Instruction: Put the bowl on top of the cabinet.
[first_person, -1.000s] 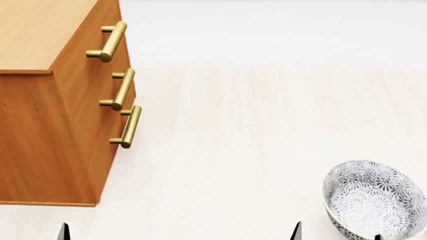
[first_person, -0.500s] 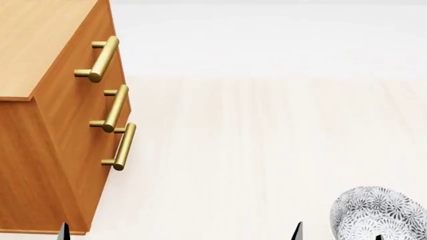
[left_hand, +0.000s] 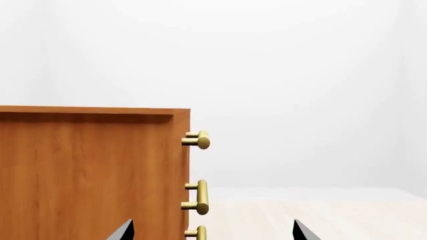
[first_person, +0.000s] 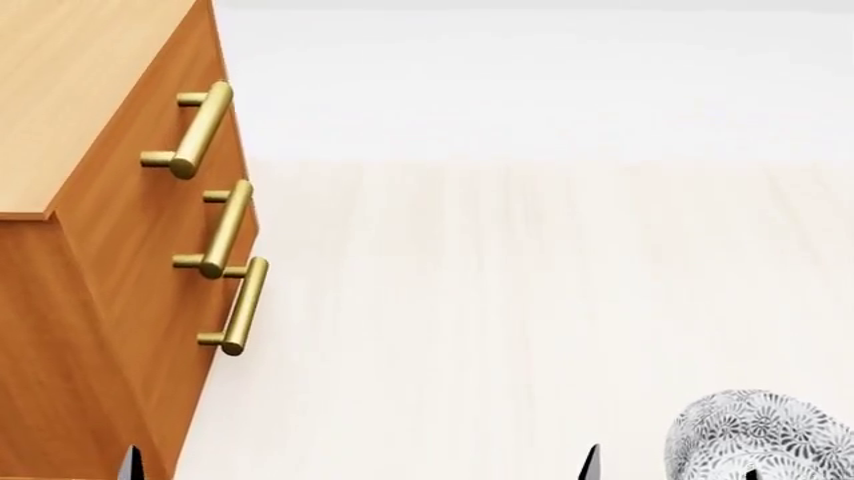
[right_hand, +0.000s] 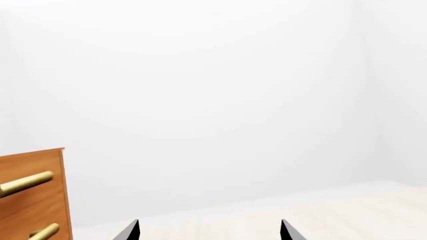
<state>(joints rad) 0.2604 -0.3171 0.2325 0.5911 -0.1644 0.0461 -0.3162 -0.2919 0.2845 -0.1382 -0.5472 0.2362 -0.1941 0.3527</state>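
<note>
The bowl (first_person: 763, 432), white with a dense grey-blue floral pattern, sits on the pale floor at the head view's bottom right, partly cut off by the frame edge. The orange-brown cabinet (first_person: 94, 300) with a lighter wood top and three brass handles (first_person: 214, 225) fills the left side. My left gripper (left_hand: 213, 232) is open and empty, facing the cabinet's side and handles (left_hand: 199, 197). My right gripper (right_hand: 210, 231) is open and empty too, facing the plain white wall with the cabinet (right_hand: 30, 195) at one edge. Neither wrist view shows the bowl.
Pale wood-look floor (first_person: 507, 300) stretches between the cabinet and the bowl. A plain white wall (right_hand: 200, 90) stands behind. Only dark fingertips (first_person: 589, 462) show at the head view's lower edge.
In the head view the cabinet has slid left and downward, and the bowl has dropped toward the bottom edge until only part shows. Both grippers stay open.
</note>
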